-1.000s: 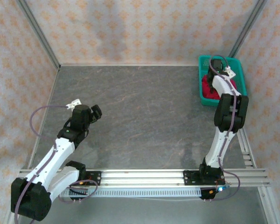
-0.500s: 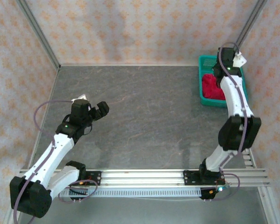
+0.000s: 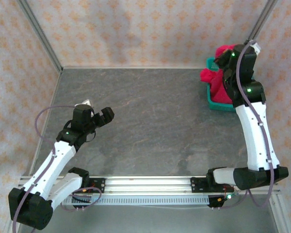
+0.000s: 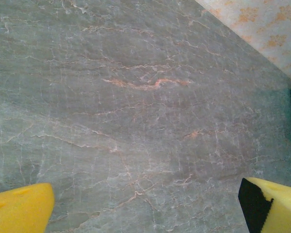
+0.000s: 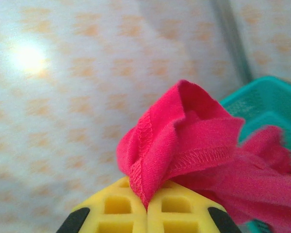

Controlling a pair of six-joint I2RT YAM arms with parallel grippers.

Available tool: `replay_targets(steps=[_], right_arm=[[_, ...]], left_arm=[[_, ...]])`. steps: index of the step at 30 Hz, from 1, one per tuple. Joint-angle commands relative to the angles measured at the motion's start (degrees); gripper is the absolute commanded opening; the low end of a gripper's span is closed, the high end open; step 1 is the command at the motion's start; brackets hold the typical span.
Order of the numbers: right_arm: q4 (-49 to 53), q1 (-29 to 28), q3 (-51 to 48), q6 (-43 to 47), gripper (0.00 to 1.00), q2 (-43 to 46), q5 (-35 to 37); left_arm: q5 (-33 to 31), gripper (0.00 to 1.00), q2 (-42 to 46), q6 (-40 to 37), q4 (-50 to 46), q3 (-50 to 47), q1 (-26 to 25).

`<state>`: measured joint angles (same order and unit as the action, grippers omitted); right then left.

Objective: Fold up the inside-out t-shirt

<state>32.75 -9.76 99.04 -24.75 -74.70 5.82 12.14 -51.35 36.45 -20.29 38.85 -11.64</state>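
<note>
The right gripper (image 5: 146,206) is clamped on a bunched fold of the inside-out t-shirt (image 5: 184,141). In the right wrist view the two yellow fingers (image 5: 116,206) meet with red cloth pinched in the line between them, and a stitched hem curls over the top of the bunch. The rest of the cloth trails to the lower right, blurred and cut by the frame edge, so which part of the garment is gripped cannot be told. Behind it a piece of the teal basket (image 5: 262,97) shows, soft and out of focus.

From the top camera the shirt is a red clump held up above the basket at the far right corner of the table (image 3: 150,107), its lower part reaching down inside. The right arm crosses in front and hides much of both (the finger ends cannot be made out there).

The left gripper (image 3: 106,115) hangs over the left part of the table, well apart from the shirt, its jaws spread wide. In the left wrist view its yellow fingertips (image 4: 19,206) sit in the bottom corners, cropped by the frame, with grey table between them
</note>
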Motion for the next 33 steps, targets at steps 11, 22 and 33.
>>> replay_targets(steps=[11,22,33], right_arm=[[-8.14,-19.88,18.9,11.49,0.0,-2.08,-25.51],[-9.02,-22.76,4.87,9.18,0.0,-10.57,-15.47],[1.86,-12.18,-5.75,3.13,0.04,-16.48,12.57]], left_arm=[[4.52,0.98,-4.35,0.65,3.59,2.12,-0.62],[2.6,0.98,-3.58,-0.94,1.51,1.99,-0.63],[-1.07,0.89,-4.38,-3.63,-4.72,1.04,-0.79]])
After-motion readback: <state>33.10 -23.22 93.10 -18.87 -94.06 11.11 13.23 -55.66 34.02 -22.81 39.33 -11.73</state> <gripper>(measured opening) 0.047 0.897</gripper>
